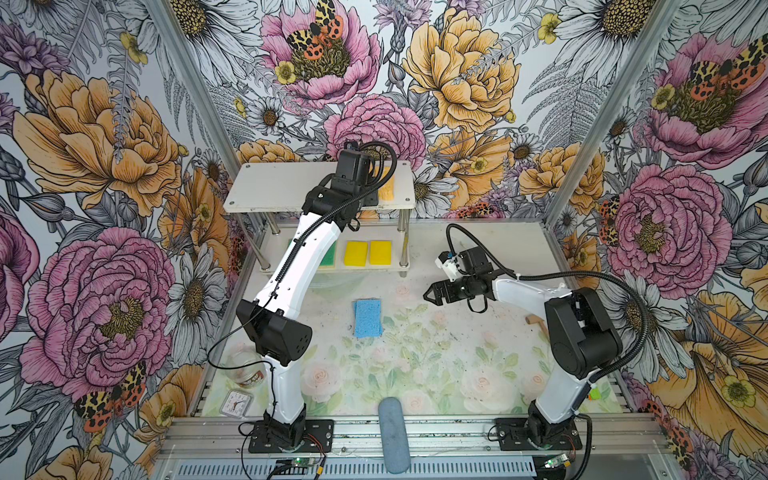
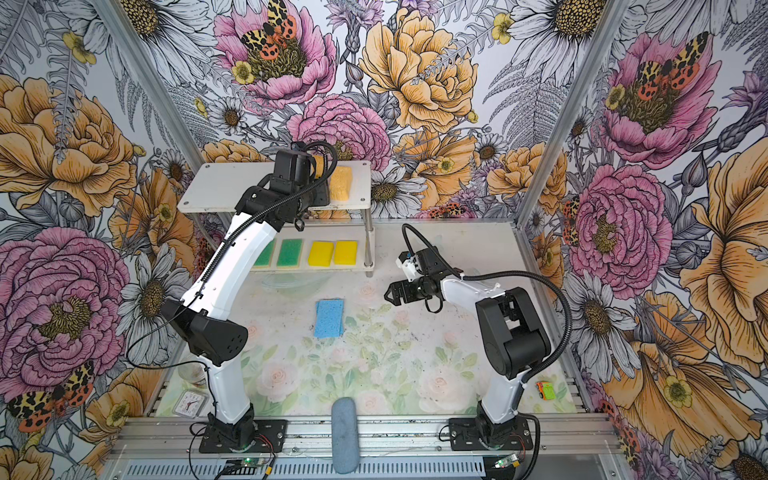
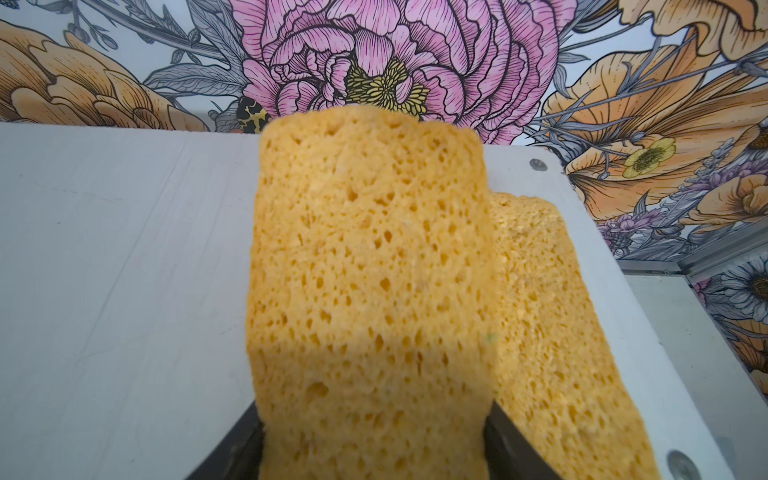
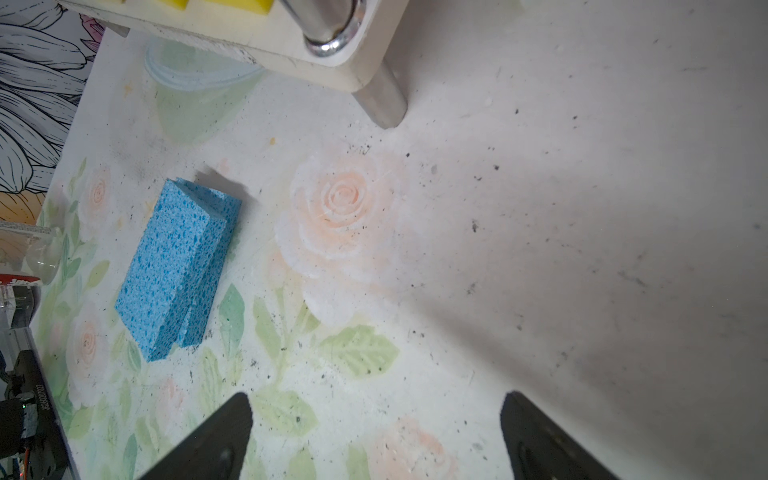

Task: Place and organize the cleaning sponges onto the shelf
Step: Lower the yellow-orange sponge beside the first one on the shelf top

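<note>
Shelf (image 1: 270,183): green sponges (image 2: 276,252), yellow sponges (image 2: 332,252) on lower board.
Left gripper (image 3: 374,428): clamped on pale orange sponge (image 3: 365,249) above shelf top.
Right gripper (image 4: 376,399): spread, empty, before shelf.
Blue sponges (image 1: 368,318): stacked before shelf; likely light, squashy; pinch long sides.

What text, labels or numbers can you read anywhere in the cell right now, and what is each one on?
Nothing is legible.
On the clock dial: numerals, too small to read.
On the glass jar, red label: white lettering, too blurred.
On a black part beside the table, seen by the right wrist camera: white printed code, too blurred.
On the shelf and the blue sponges: no print visible.
</note>
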`<state>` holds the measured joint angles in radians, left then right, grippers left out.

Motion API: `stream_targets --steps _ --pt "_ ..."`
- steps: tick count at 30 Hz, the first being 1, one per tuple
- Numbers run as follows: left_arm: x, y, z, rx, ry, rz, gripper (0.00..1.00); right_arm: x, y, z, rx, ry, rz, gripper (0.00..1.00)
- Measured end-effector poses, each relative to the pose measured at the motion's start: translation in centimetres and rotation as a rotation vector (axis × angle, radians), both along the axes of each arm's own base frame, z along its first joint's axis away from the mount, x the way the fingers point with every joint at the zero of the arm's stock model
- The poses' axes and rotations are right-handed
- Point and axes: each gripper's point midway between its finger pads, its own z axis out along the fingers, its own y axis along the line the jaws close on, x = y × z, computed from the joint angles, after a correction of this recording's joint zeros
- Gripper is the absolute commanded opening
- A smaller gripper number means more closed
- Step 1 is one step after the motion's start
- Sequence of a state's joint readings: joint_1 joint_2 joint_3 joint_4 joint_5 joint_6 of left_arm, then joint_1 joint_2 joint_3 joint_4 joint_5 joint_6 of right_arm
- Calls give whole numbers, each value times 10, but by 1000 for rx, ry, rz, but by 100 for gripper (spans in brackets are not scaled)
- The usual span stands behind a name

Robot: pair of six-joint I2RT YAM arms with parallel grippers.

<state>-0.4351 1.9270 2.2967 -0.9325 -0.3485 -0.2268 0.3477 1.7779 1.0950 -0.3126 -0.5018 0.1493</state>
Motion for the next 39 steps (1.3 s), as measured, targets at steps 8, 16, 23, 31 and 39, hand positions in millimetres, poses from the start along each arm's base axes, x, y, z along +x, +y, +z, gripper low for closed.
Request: stream_targets --steps 8,16,23,31,39 --pt "2 0 -1 5 3 2 65 0 0 0 0 0 0 95" --pt "3 1 -3 9 7 6 69 0 0 0 0 0 0 96" --pt "3 1 -3 11 6 9 73 0 0 0 0 0 0 96" --pt "3 1 -3 10 6 10 73 0 0 0 0 0 0 96" --pt "3 1 -3 0 6 14 63 -2 -1 -3 -3 8 0 96"
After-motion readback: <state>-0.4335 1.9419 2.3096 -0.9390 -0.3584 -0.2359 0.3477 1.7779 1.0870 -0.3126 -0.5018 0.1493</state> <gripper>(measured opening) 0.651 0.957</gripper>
